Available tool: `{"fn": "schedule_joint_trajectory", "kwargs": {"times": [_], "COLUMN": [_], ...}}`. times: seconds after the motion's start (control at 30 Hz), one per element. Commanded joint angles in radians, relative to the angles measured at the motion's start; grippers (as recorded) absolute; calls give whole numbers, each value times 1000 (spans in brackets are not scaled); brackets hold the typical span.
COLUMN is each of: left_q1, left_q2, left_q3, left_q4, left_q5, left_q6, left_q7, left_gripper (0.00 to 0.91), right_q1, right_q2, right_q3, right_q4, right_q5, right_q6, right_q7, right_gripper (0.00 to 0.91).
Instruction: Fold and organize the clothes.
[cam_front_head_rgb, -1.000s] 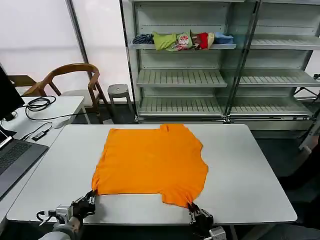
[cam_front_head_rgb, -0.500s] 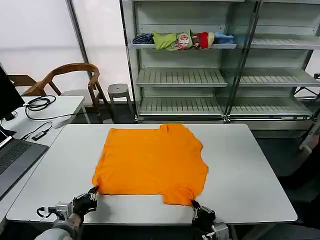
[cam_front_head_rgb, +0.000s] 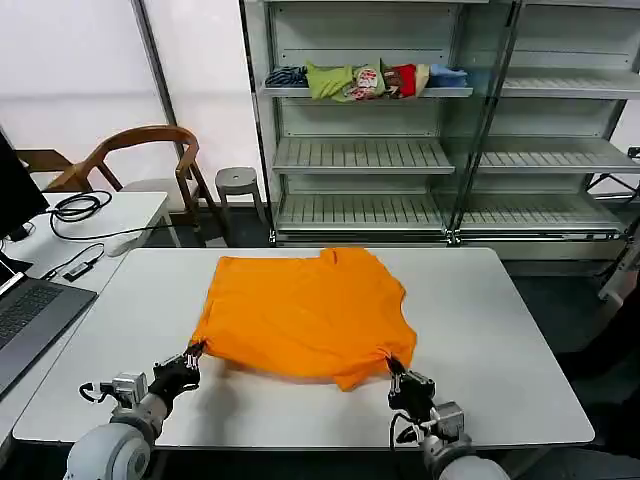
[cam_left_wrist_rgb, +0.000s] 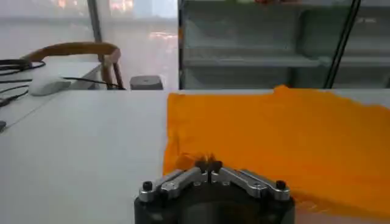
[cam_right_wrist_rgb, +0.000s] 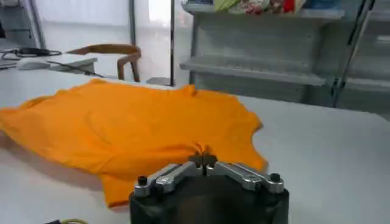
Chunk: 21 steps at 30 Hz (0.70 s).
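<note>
The bright orange short-sleeved T-shirt (cam_front_head_rgb: 305, 312) is spread on the white counter (cam_front_head_rgb: 500, 340), its near side pinched at the hem corner by the left hand (cam_front_head_rgb: 189, 360) and near the sleeve by the right hand (cam_front_head_rgb: 394, 371). A first fold appears begun; the near side must next be carried evenly toward the far side. The dark laptop (cam_front_head_rgb: 30, 325) lies well aside.

The orange T-shirt (cam_left_wrist_rgb: 292, 137) runs past the left wrist view's edge, its pinched near side partly hidden behind both grippers' closed fingers.
</note>
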Motion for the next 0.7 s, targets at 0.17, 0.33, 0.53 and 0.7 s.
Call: {"fn": "schedule_joint_trajectory", "kwargs": {"times": [0.17,0.33,0.53,0.7], "left_q1": [-203,-247,-283,-302], "left_q2": [8,6,6,5], "left_q3": [46,61,79,84], "left_q4": [210,269,319,341], "left_q5": [-86,-86,-84,-82], "left_q6": [-41,-54,-69,-73], "left_q7": [16,22,33,38], "left_gripper": [20,20,20,20], "right_q1": [137,183,224,245], "right_q2": [14,23,43,57], "right_q3": [-17,-30,-43,-60], "right_q4": [-126,-168,-214,-242], "right_q5": [6,-9,-34,-48], "right_q6": [-2,7,16,21], "right_q7": [-7,-26,-33,-37], "right_gripper": [0,0,0,0]}}
